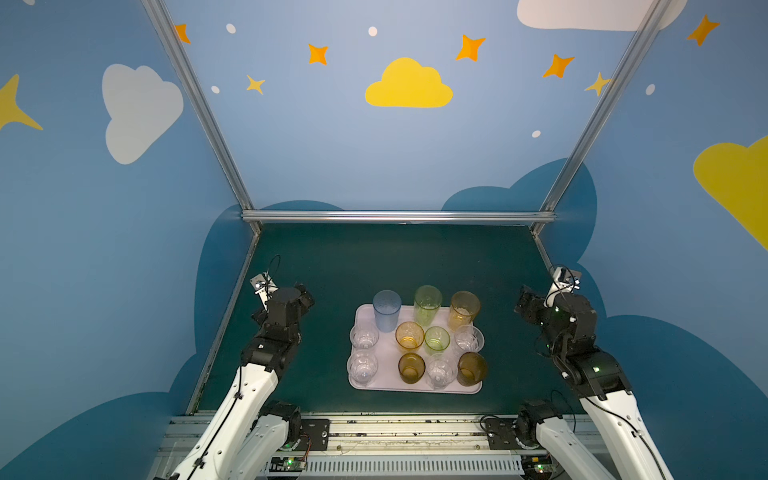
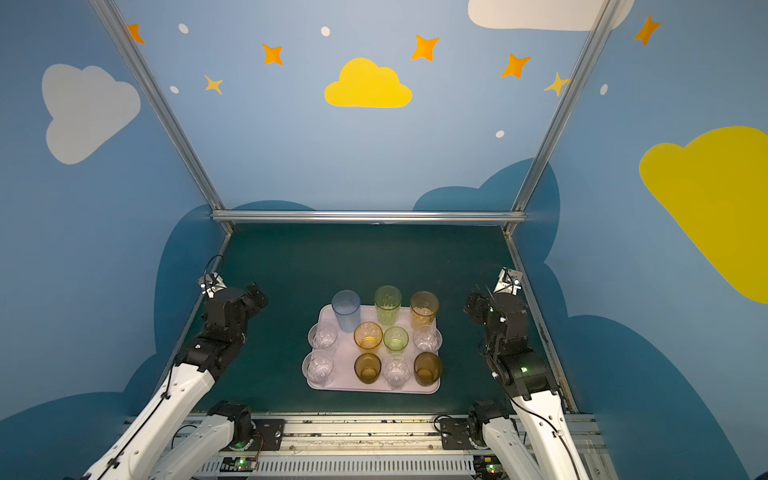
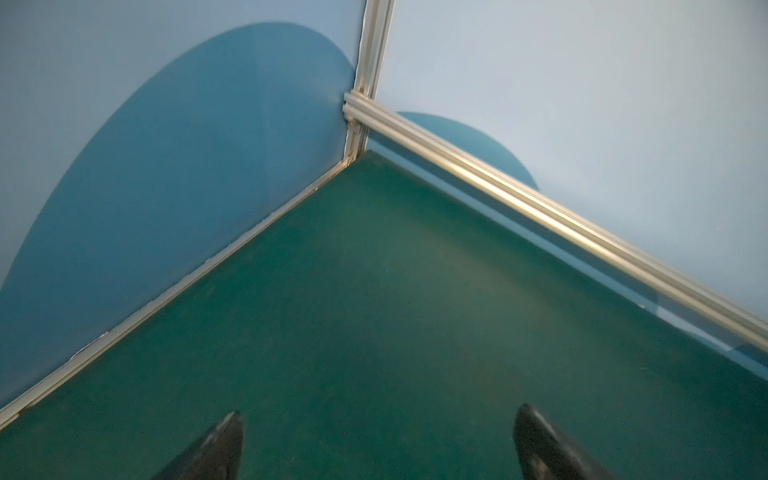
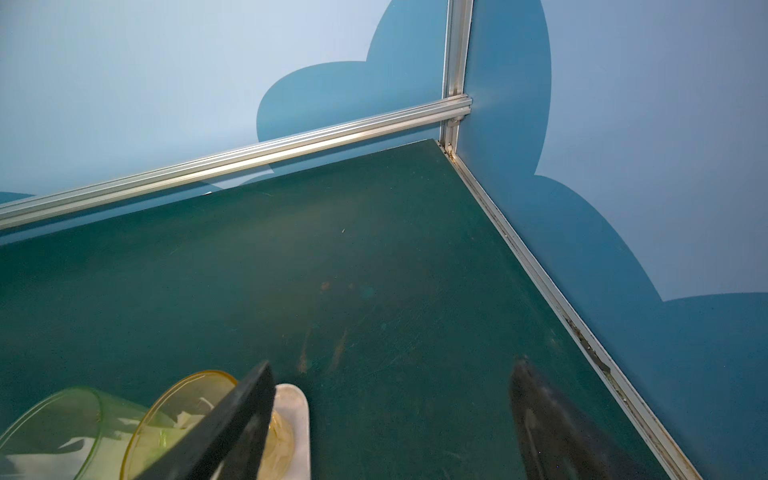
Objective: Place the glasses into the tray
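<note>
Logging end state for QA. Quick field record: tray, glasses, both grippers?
tray: on table, centred, toward the front
glasses: eleven, all upright on tray
back row: tall blue, tall green, tall amber
off tray: none seen
left gripper: jaws open, empty, left of tray
right gripper: jaws open, empty, right of tray
task: looks done

Sky-painted enclosure framed in aluminium

Pale blue walls [image 1: 395, 158] are decorated with a yellow cloud [image 1: 408, 85], a white cloud [image 1: 139, 110] and orange stars [image 1: 470, 48]; darker blue cloud shapes [image 1: 519, 195] are set low; a dark green tabletop [image 1: 395, 257] is bounded by an aluminium rail [image 1: 397, 216].
</note>
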Tool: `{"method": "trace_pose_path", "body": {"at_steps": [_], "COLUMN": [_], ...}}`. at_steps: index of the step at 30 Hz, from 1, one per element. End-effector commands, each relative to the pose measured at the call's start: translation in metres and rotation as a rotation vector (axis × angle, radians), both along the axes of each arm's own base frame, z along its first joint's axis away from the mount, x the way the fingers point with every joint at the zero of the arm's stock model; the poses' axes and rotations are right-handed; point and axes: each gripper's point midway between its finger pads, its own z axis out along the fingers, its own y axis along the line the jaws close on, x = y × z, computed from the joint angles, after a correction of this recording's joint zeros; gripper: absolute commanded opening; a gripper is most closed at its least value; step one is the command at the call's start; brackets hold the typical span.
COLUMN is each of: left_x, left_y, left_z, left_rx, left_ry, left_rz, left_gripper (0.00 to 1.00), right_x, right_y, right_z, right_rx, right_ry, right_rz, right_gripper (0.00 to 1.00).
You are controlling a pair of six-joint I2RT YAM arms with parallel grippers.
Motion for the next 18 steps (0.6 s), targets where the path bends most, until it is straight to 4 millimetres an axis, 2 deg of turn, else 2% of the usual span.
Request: {"method": "trace_pose_path", "body": {"at_steps": [1, 7, 8, 10, 13, 18], "left_x": [0.008, 0.011, 0.013, 0.017, 0.023, 0.041], "left_y": [0.006, 0.020, 0.022, 0.024, 0.025, 0.016], "left_z": [-0.002, -0.024, -0.027, -0.034, -0.045, -0.060], "left_rx": [0.003, 0.062, 0.079, 0.107, 0.132, 0.159], "left_ry": [-0.038, -0.038, -0.058, -0.097, -0.085, -0.065], "left_rz": [0.005, 0.035, 0.034, 0.013, -0.022, -0.111], "left_gripper": [1.00, 1.00, 1.00, 1.00, 1.00, 1.00], "right_x": [0.014, 0.026, 0.025, 0.024, 0.024, 0.029], "right_y": [-0.002, -0.018, -0.023, -0.028, -0.031, -0.037], "right_z": [-0.007, -0.032, -0.045, -0.055, -0.064, -0.073], "right_rx": [0.058, 0.113, 0.114, 0.122, 0.124, 0.121], "right_ry": [-0.004, -0.018, 0.002, 0.008, 0.016, 0.002], "right_rz": [-0.028, -0.118, -0.143, -0.173, -0.186, -0.217], "right_gripper": [0.87, 0.87, 0.87, 0.87, 0.87, 0.87]}}
